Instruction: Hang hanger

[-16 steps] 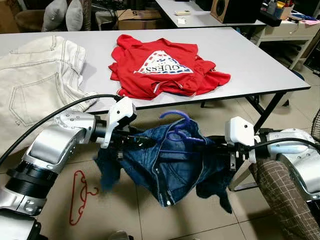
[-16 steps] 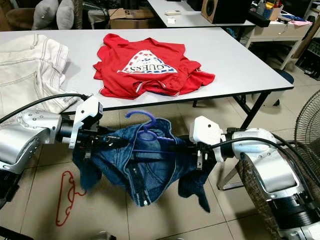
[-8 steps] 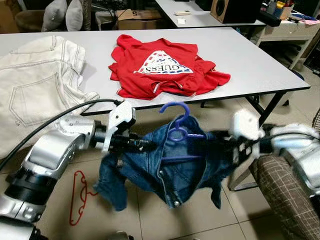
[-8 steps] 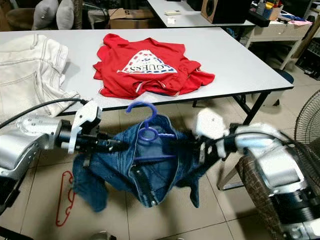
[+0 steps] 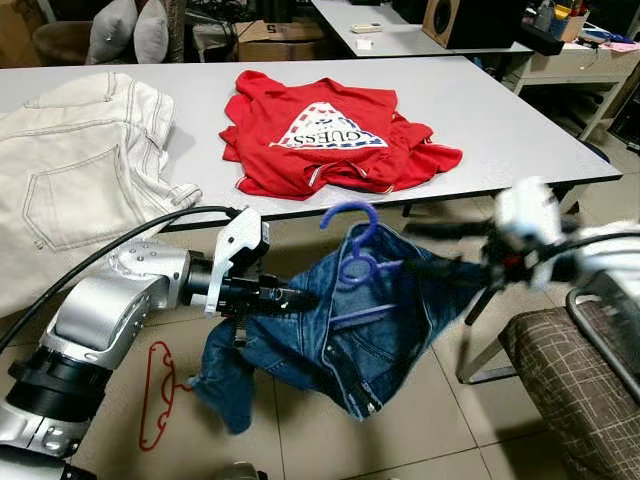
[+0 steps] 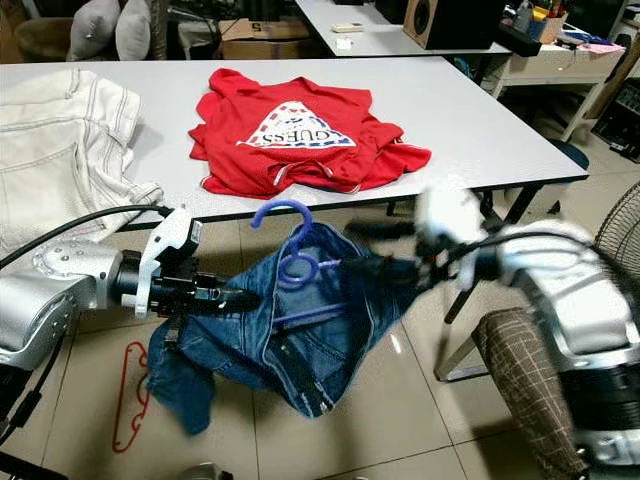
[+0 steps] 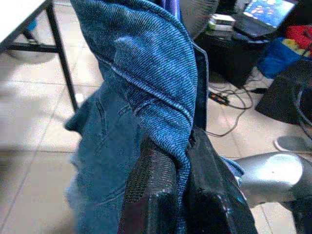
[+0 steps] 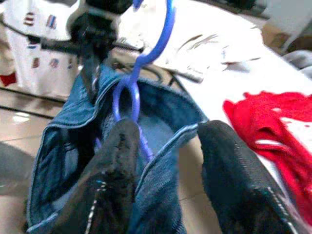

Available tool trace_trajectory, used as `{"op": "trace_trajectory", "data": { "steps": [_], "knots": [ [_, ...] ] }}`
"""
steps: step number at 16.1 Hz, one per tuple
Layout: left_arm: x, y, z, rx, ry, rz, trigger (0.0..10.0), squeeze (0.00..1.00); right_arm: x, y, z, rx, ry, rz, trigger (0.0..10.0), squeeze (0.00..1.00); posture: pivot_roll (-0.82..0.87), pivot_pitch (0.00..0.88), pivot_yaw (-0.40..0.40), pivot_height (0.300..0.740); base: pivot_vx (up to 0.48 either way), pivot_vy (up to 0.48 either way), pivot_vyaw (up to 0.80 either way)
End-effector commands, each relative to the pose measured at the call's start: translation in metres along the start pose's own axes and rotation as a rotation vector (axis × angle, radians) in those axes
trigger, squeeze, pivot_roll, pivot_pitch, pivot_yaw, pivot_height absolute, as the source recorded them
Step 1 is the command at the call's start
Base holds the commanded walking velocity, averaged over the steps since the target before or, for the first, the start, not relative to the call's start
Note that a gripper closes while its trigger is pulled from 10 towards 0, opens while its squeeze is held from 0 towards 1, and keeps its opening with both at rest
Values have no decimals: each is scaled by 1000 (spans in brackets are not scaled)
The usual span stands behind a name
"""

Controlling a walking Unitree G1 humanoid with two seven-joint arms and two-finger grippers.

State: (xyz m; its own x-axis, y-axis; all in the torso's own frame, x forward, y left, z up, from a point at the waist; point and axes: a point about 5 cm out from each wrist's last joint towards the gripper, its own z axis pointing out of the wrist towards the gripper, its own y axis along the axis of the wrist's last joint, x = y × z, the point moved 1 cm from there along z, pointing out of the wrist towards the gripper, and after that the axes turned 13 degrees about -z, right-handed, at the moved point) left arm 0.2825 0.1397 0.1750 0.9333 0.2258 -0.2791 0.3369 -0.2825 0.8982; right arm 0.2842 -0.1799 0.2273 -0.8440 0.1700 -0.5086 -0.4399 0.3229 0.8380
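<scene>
Tiled floor, lower frame: left gripper [image 5: 300, 298] clamps denim jacket [image 5: 340, 335]; right gripper [image 8: 168, 146], fingers apart, straddles its collar beside purple hanger [image 5: 352, 240].

White table [image 5: 480, 120] carries 2 garments, a red printed T-shirt [image 5: 335, 135] at 12 o'clock and cream jeans [image 5: 70, 170] at 10 o'clock, while the tiled floor [image 5: 290, 430] holds 1 red hanger [image 5: 157, 395] at 7 o'clock.
</scene>
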Motion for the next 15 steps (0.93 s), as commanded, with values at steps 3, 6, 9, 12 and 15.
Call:
{"op": "trace_trajectory", "data": {
  "steps": [3, 6, 9, 12, 15],
  "knots": [
    [7, 8, -6, -36, 124, 76, 0, 0, -15, 11, -23, -29, -155, -1, 10000, 1000, 27, 16, -17, 740, 0, 0, 0],
    [9, 13, -10, -59, 230, 120, 0, 0, -8, 6, -23, 27, -301, 86, 10000, 1000, 18, 26, -14, 740, 0, 0, 0],
    [7, 14, -10, -75, 328, 131, 0, 0, 17, -17, -4, 152, -429, 198, 10000, 1000, 15, 38, -15, 740, 0, 0, 0],
    [1, 13, -3, -123, 373, 113, 0, 0, 24, -38, 14, 293, -632, 220, 10000, 0, 13, 48, -16, 740, 0, 0, 0],
    [-2, 15, 4, -161, 399, 102, 0, 0, 21, -45, 36, 274, -708, 237, 10000, 0, 15, 50, -14, 740, 0, 0, 0]
  ]
}}
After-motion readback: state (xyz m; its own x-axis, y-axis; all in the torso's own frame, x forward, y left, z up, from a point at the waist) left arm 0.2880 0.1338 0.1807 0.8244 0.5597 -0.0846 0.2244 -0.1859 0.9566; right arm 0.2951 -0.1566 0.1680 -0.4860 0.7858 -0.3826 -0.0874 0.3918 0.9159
